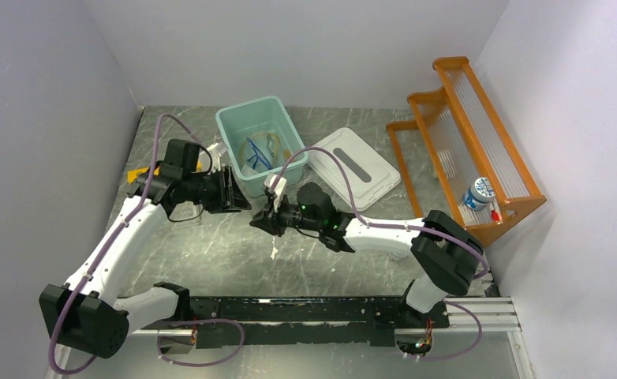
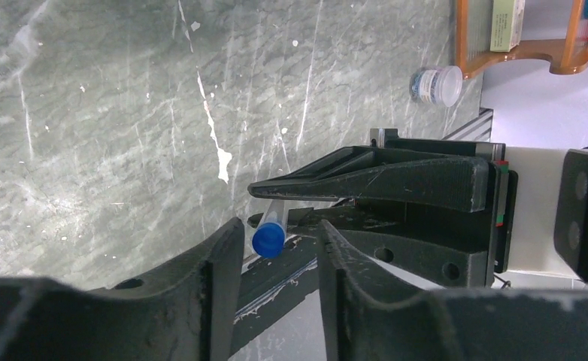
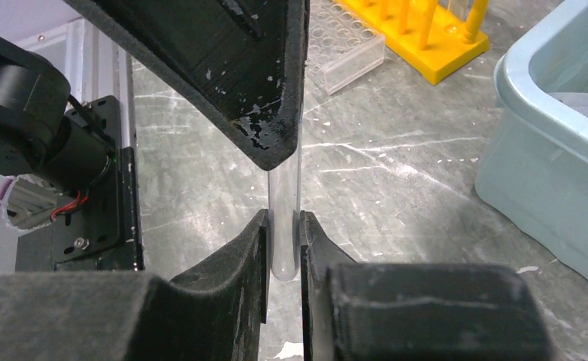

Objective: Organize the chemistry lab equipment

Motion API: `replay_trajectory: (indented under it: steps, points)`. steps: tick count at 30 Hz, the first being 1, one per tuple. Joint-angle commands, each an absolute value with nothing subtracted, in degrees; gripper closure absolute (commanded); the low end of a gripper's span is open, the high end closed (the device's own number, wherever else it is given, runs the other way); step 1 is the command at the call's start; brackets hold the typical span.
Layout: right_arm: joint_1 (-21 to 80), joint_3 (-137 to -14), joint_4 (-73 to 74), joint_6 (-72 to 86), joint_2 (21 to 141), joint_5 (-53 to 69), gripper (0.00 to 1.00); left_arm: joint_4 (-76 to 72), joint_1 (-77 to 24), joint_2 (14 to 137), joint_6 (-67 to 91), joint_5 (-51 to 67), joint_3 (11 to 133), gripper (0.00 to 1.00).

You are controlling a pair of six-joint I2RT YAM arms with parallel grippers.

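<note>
The grey counter [image 1: 234,260] is a marbled, white-veined slab, scuffed with pale flecks. At its right edge stands the orange wooden shelf [image 1: 514,215], stepped in tiers with ribbed clear panels. A small round jar [image 1: 476,193] with a blue-printed label sits at the shelf's near end. Toward the back is a pale teal plastic bin [image 1: 258,186], rectangular with rounded corners. It holds thin loops of blue and tan tubing [image 1: 256,154], and its flat white lid [image 1: 353,170] lies just beside it on the right. Near the bin, the right wrist view shows a yellow tube rack [image 3: 434,45] with upright pegs and, touching it, a clear rack [image 3: 347,45] of round wells. In front of the bin the two matte black grippers meet above the counter. The right gripper [image 3: 283,222] has its fingers pinching a clear test tube [image 3: 285,188], smooth and round-bottomed, close to its closed end. The tube's other end carries a blue cap [image 2: 268,239], a small cylinder. It lies between the spread fingers of the left gripper [image 2: 280,229], with a gap showing on both sides of the cap.
</note>
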State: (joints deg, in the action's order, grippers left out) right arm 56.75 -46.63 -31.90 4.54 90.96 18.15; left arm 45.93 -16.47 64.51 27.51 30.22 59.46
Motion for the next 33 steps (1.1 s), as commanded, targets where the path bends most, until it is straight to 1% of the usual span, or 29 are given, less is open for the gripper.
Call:
replay_trajectory:
  steps: [1,3,4,7,12,14,16,17,20,21,22,23,25,28,33]
  points:
    - [57.04,-45.74,-33.73,2.64,89.56,19.4,0.85,45.11,-16.09,64.86,28.51,29.82,60.92,0.52]
    - [57.04,-45.57,-34.06,2.72,89.56,19.41,0.85,45.0,-16.08,64.86,28.65,29.8,60.76,0.52]
    - [57.04,-45.48,-34.17,2.74,89.56,19.35,0.85,44.95,-16.01,64.8,28.77,29.65,60.61,0.54]
    - [57.04,-45.36,-34.26,2.56,89.56,19.21,0.85,45.08,-15.56,64.44,29.18,28.48,60.6,0.65]
    - [57.04,-45.54,-34.15,2.72,89.73,19.2,0.84,44.47,-14.69,64.25,29.49,29.71,60.22,0.8]
    - [57.04,-45.8,-33.97,2.89,89.87,19.16,0.84,43.74,-14.67,64.14,29.68,30.92,59.44,0.84]
    - [57.04,-46.25,-33.57,3.09,90.09,19.0,0.82,43.8,-14.63,64.03,29.43,30.77,59.13,0.87]
    - [57.02,-46.49,-33.04,3.53,90.21,18.57,0.78,44.11,-14.62,64.07,29.22,30.32,59.26,0.87]
    - [56.96,-47.56,-31.2,5.9,90.7,16.47,0.51,45.02,-14.59,63.81,28.41,27.28,60.56,0.88]
    - [56.95,-47.32,-31.28,6.31,90.45,15.8,0.41,45.45,-14.59,63.45,28.06,24.3,61.22,0.87]
    - [56.95,-46.7,-32.12,7.02,89.97,15.03,0.35,46.05,-14.59,62.98,27.89,20.67,61.77,0.86]
    - [56.95,-45.93,-33.05,7.83,89.33,14.18,0.31,46.68,-14.59,62.32,27.8,16.15,62.39,0.86]
    - [56.87,-45.04,-33.89,9.32,88.08,12.66,0.27,47.74,-14.59,60.76,27.9,6.05,62.89,0.85]
    - [56.43,-44.41,-33.35,12.23,86.87,10.26,0.26,47.38,-14.57,58.26,28.85,-7.56,61.35,0.83]
    - [55.99,-42.58,-32.58,16.39,85.43,10.19,0.27,43.52,-14.55,55.79,31.82,-22.66,55.07,0.83]
